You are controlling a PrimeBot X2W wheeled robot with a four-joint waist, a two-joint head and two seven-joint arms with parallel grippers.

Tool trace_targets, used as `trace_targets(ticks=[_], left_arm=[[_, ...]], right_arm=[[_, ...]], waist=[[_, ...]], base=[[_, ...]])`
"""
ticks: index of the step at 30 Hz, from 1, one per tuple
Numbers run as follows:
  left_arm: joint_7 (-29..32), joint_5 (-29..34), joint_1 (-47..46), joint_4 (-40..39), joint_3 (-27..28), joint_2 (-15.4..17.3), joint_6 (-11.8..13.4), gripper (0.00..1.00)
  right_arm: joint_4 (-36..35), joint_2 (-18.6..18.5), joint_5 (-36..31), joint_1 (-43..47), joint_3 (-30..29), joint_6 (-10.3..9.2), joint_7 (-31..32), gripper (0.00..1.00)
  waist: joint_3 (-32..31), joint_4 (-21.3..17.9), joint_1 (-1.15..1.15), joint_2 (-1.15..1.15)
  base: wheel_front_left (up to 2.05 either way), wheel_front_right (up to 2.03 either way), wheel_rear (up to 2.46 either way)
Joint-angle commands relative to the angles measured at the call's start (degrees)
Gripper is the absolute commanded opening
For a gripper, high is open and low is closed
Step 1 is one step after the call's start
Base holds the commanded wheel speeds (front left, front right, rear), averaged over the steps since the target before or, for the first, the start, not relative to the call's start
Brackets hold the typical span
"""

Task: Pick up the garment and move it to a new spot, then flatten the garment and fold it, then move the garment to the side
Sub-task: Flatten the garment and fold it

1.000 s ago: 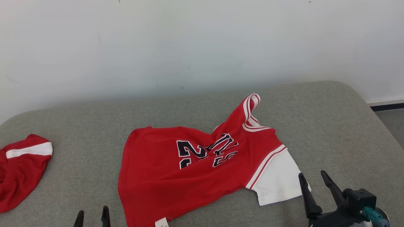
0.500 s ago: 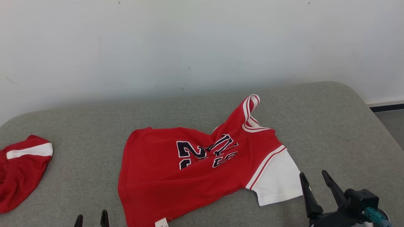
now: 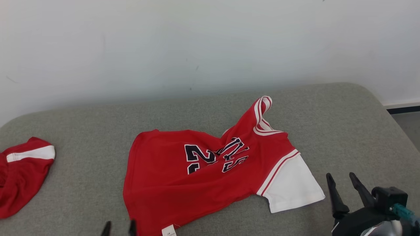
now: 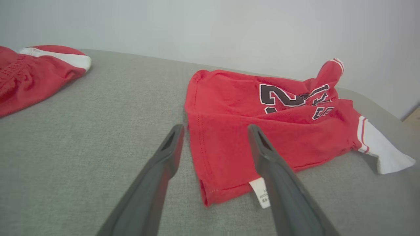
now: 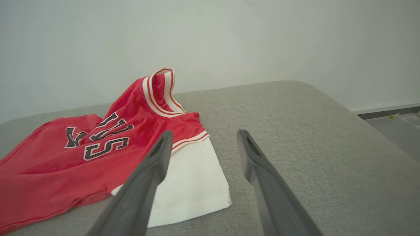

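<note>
Left end effector (image 3: 118,226): spread wide, empty, at near hem of garment (image 3: 183,190). Right end effector (image 3: 340,178): spread wide, empty, just beside white sleeve (image 3: 292,185). Garment rumpled, mid-surface (image 3: 344,124).

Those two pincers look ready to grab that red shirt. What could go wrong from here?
The red jersey lies crumpled, collar standing up; the open left pincer over its hem might catch only one layer and lift it lopsided.
The open right pincer sits beside the white sleeve; pulling there alone could twist it more.
Another red garment lies at the left; the jersey could land on it.
</note>
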Motion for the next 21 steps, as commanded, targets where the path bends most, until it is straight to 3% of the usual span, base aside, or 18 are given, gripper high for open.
trace_targets(ticks=[1, 5, 10, 21], left_arm=[[1.1, -0.1, -1.1, 0.7, -1.3, -0.3, -0.5, 1.00], [4.1, -1.3, -4.0, 3.9, -4.6, -0.5, -1.2, 1.00], [7.2, -2.4, -7.4, 9.8, -6.3, -0.6, 0.3, 1.00], [8.3, -3.4, -12.2, 16.5, -6.9, -0.8, 3.7, 1.00]], right_arm=[[0.7, -0.6, -0.5, -1.0, -0.7, 0.03, 1.6, 1.00], [4.2, -1.5, -1.7, -3.4, -1.5, 0.03, 8.1, 1.00], [10.9, -1.8, -2.1, -8.3, -2.0, 0.03, 15.7, 1.00], [22.8, -0.8, -5.0, -16.7, -2.7, 0.03, 20.7, 1.00]], waist=[[0.5, 0.4, 0.00, 0.00], [1.9, 0.7, 0.00, 0.00], [4.1, 0.9, 0.00, 0.00], [8.4, 2.9, 0.00, 0.00]], base=[[0.00, 0.00, 0.00], [0.00, 0.00, 0.00], [0.00, 0.00, 0.00], [0.00, 0.00, 0.00]])
